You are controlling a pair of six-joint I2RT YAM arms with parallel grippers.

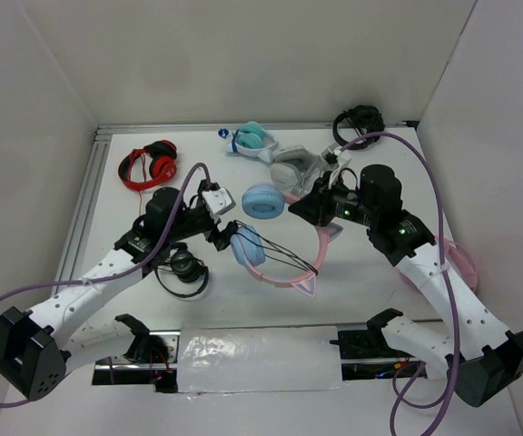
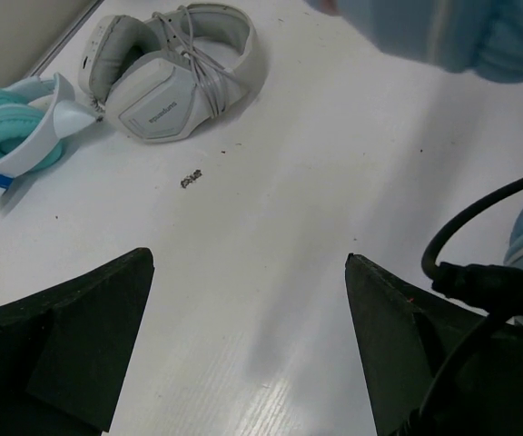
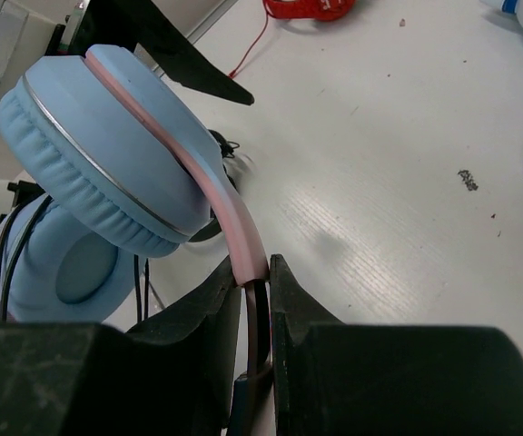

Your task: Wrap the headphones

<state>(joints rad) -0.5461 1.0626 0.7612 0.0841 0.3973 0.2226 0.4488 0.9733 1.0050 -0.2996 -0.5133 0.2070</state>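
The headphones (image 1: 247,247) have a pink band, light blue cups, black cable; the table (image 1: 352,292) is white.

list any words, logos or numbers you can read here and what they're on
Grey-white headphones: one small printed word on the ear cup, too blurred to read.
No text is visible anywhere else: none on the pink-and-blue headphones or the teal-and-white pair; the red pair has a small white logo-like mark on the ear cup, too small to read.
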